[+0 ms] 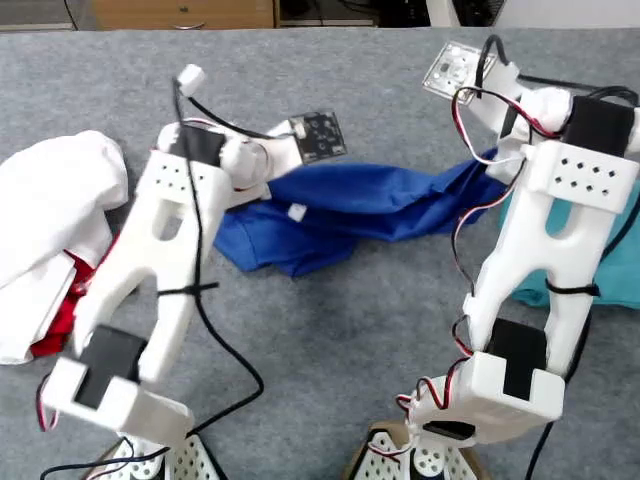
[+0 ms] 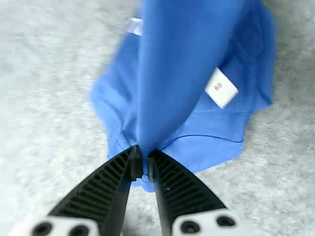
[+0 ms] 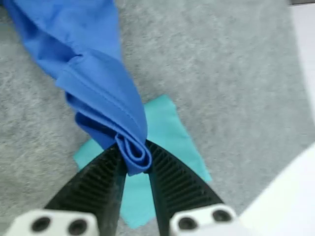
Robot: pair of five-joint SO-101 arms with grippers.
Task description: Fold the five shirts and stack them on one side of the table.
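Grey, carpet-like worktop carrying two white arms, with a wooden cabinet front along the far edge. A blue shirt lies near the centre of the worktop, drawn out as a twisted band between the two arms. Its bulk is bunched on the surface towards the left arm, and its other end rises towards the right arm.

Left pincer: clenched on a narrow gathered fold of the blue shirt, with cloth pinched between the ribbed black fingers. From this grip the fabric runs away in a taut strip above the crumpled remainder of the garment. A white label lies on that crumpled part, just beside the strip.

Right pincer: grasping a rolled hem at the opposite end of the blue shirt, which curls between the fingers. Beneath this grip a teal shirt lies flat on the worktop. In the high view it sits at the right edge, partly covered by the right arm.

A white shirt lies heaped at the left edge of the worktop, beside the left arm. A red shirt shows from under it, and the two are touching. Both are apart from the blue shirt.
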